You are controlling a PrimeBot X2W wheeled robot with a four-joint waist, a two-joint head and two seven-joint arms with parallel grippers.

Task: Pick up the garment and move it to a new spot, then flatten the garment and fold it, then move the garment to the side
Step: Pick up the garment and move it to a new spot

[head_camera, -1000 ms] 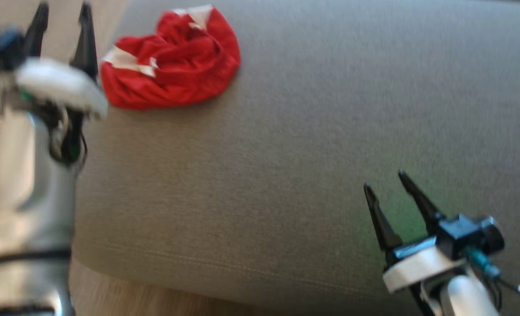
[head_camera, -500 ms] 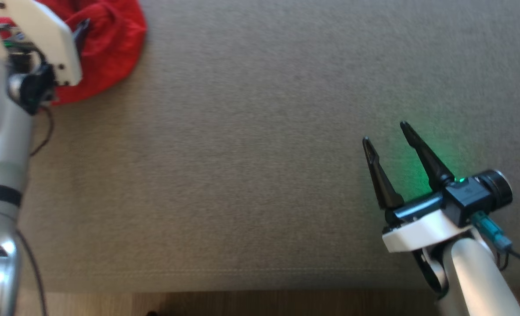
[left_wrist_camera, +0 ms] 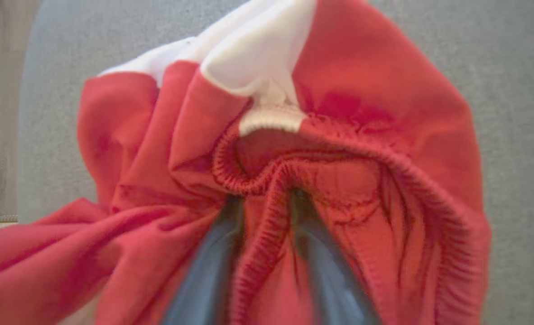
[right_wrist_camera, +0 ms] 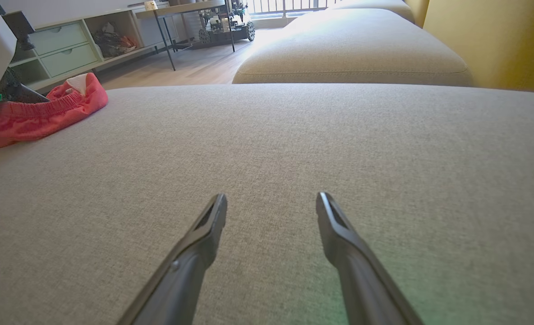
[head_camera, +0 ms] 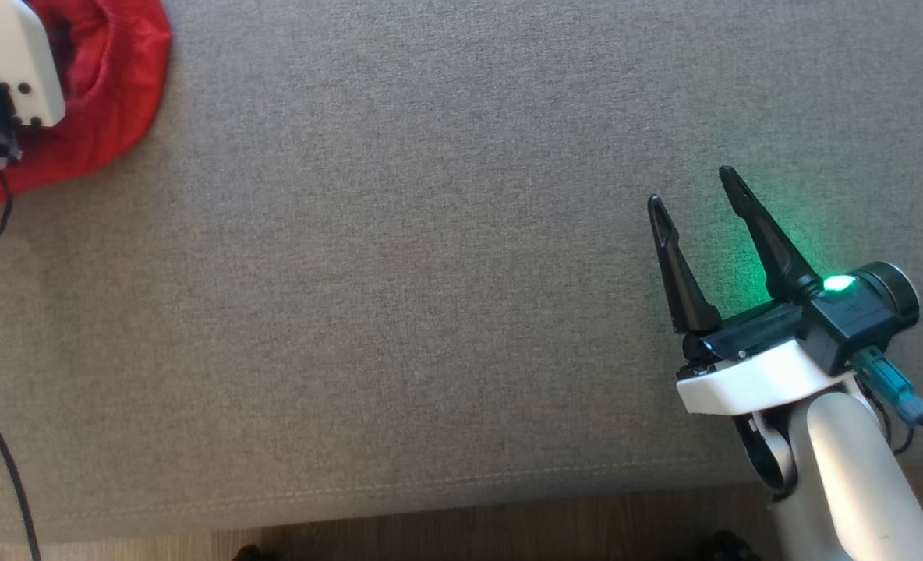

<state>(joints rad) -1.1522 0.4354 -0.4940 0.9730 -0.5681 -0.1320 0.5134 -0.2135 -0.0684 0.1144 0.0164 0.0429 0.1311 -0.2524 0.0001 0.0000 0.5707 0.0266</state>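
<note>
Grey woven-fabric sofa cushion (head_camera: 430,273), broad and flat. Item: crumpled red cloth garment with white patches (head_camera: 118,93), at its far left corner. My left claw (left_wrist_camera: 267,198): fingers apart, sunk into the garment, straddling a ridge of its elastic waistband. My right claw (head_camera: 691,187): spread wide over the cushion's near right part, well apart from the garment.

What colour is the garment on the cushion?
The garment is red with white patches, clearest in the left wrist view.

Head looks down; low wrist views share the garment (head_camera: 111,93).
</note>
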